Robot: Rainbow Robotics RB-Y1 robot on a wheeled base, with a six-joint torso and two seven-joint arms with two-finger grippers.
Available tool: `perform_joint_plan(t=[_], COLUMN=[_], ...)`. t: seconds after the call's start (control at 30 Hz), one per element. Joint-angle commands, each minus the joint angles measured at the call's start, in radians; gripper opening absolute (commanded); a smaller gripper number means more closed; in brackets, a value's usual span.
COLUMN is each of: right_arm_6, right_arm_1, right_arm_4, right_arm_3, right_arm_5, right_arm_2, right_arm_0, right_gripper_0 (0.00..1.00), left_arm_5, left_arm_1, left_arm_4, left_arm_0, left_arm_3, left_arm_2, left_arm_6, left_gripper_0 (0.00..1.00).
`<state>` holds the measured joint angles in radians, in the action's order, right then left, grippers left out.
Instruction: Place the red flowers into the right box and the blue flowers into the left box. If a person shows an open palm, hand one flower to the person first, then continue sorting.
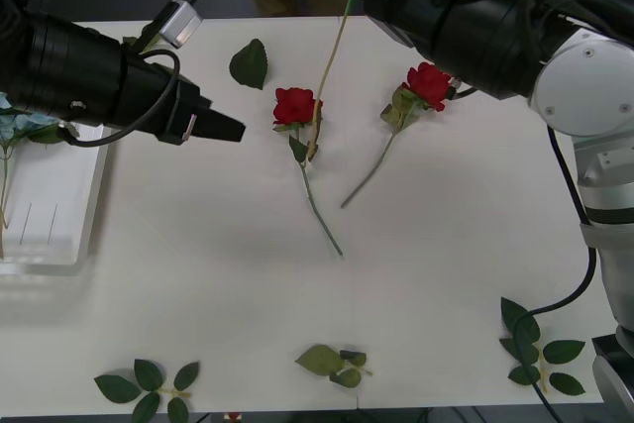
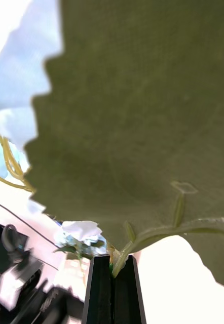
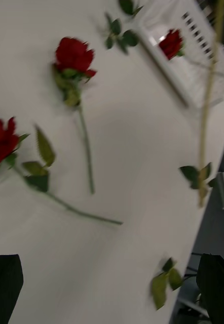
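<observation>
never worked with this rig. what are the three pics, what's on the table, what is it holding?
It's a two-armed robot. The front view looks down from above the arms; the other two come from wrist cameras.

The right end effector, raised at the table's far edge, is shut on a blue flower's stem; in its wrist view a leaf covers most of the frame.

The left end effector hovers open above the table, holding nothing.

Two red flowers lie on the table, with loose green leaf sprigs near the front edge. The left box holds a blue flower. The left wrist view shows another red flower in the right box.
</observation>
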<state>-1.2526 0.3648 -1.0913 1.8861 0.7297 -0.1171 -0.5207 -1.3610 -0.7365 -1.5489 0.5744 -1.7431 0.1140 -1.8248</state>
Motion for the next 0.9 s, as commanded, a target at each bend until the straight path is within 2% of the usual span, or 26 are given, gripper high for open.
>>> perform_joint_plan(t=[0.03, 0.13, 0.3, 0.5, 0.7, 0.8, 0.83, 0.87, 0.9], right_arm_6=[-0.008, -0.008, -0.007, -0.008, -0.008, -0.008, -0.01, -0.01, -0.01], right_arm_1=[-0.017, -0.012, -0.01, -0.01, -0.01, -0.01, -0.01, -0.01, -0.01], right_arm_4=[-0.041, -0.044, -0.065, -0.082, -0.082, -0.082, -0.082, -0.082, -0.082], right_arm_3=[-0.01, -0.01, -0.01, -0.008, -0.01, -0.01, -0.01, -0.01, -0.01], right_arm_5=[-0.024, -0.024, -0.035, -0.047, -0.049, -0.049, -0.047, -0.047, -0.049], right_arm_2=[-0.024, -0.024, -0.024, -0.022, -0.022, -0.024, -0.022, -0.022, -0.022], right_arm_0=[-0.03, -0.03, -0.03, -0.03, -0.024, -0.021, -0.021, -0.019, -0.019], right_gripper_0=[0.0, 0.0, 0.0, 0.0, 0.0, 0.0, 0.0, 0.0, 0.0], left_arm_5=[0.062, 0.062, 0.145, 0.369, 0.487, 0.497, 0.5, 0.504, 0.507], left_arm_1=[0.066, 0.106, 0.144, 0.151, 0.187, 0.2, 0.201, 0.204, 0.206], left_arm_4=[-0.273, -0.392, -0.419, -0.453, -0.462, -0.467, -0.467, -0.468, -0.474], left_arm_0=[-0.002, -0.001, 0.015, 0.033, 0.059, 0.059, 0.059, 0.061, 0.061], left_arm_3=[0.114, 0.178, 0.211, 0.2, 0.2, 0.2, 0.201, 0.2, 0.2], left_arm_2=[-0.028, -0.017, 0.067, 0.225, 0.293, 0.293, 0.293, 0.293, 0.293], left_arm_6=[-0.283, -0.404, -0.511, -0.528, -0.518, -0.511, -0.513, -0.51, -0.508], left_gripper_0=[1.0, 1.0, 1.0, 1.0, 1.0, 1.0, 0.84, 0.13, 0.0])
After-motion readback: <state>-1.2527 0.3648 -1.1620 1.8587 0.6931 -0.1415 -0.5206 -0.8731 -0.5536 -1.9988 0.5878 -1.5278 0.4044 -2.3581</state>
